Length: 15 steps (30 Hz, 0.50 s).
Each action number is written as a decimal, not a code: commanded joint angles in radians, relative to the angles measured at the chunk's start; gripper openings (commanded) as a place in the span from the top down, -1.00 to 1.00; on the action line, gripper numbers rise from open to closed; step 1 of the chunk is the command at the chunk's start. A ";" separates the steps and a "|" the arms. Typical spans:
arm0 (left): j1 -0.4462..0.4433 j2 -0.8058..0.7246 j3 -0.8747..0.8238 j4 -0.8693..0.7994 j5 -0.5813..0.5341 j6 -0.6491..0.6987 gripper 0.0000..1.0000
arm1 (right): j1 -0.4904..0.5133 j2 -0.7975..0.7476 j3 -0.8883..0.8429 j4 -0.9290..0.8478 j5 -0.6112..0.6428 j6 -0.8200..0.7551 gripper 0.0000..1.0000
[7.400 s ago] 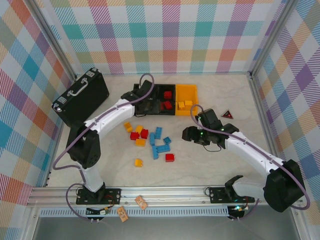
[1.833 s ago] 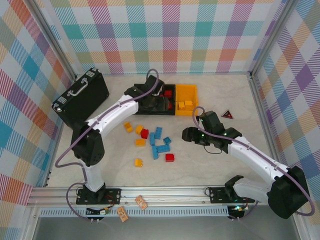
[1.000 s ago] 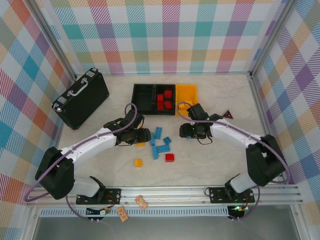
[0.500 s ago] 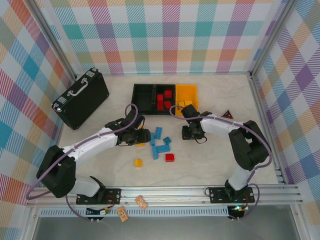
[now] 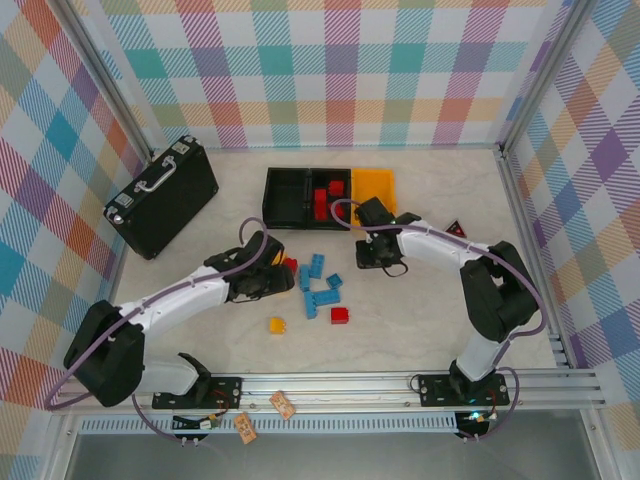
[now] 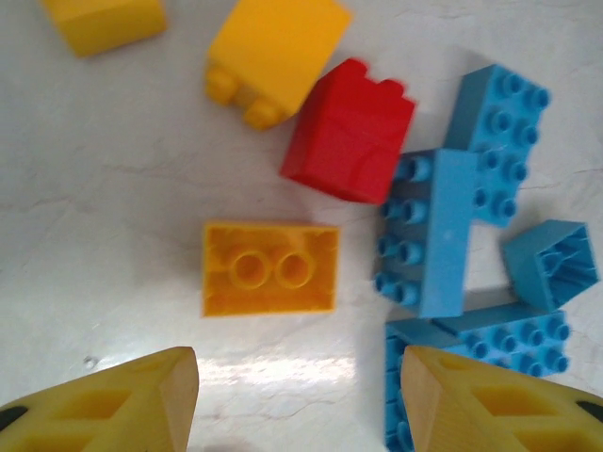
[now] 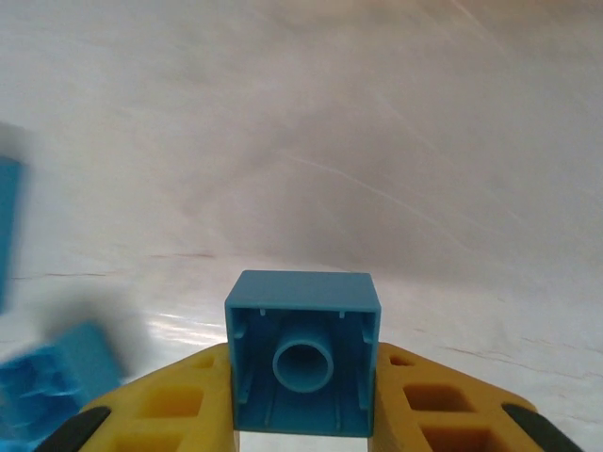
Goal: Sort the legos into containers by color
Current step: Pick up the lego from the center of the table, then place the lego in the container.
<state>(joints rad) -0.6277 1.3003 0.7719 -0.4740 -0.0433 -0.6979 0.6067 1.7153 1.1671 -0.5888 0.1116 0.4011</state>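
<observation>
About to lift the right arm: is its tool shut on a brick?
Shut. The right tool clamps a blue brick between both yellow fingers, hollow underside toward the camera.

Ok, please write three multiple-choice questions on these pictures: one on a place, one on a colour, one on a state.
1. Which bin holds small red plastic bricks?
A) left black plastic bin
B) middle black plastic bin
C) yellow-orange plastic bin

2. What colour is the square plastic brick in the right pincer?
A) red
B) blue
C) yellow-orange

3. How is the left pincer?
A) open above a yellow-orange rectangular plastic brick
B) shut on a red brick
C) shut on a blue brick

Answers:
1 B, they lie in the middle compartment.
2 B, the gripped brick is blue.
3 A, its fingers stand apart with nothing between them.
</observation>
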 commanded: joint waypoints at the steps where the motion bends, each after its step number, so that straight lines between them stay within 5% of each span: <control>1: -0.006 -0.073 -0.060 0.005 -0.049 -0.082 -0.17 | 0.044 -0.008 0.103 -0.028 -0.052 -0.021 0.48; 15: -0.005 -0.194 -0.145 -0.043 -0.085 -0.125 -0.17 | 0.079 0.340 0.632 -0.065 -0.220 -0.014 0.46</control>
<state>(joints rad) -0.6277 1.1305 0.6437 -0.4881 -0.1043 -0.8013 0.6785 2.0026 1.7119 -0.6193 -0.0486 0.3866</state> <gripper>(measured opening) 0.588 0.308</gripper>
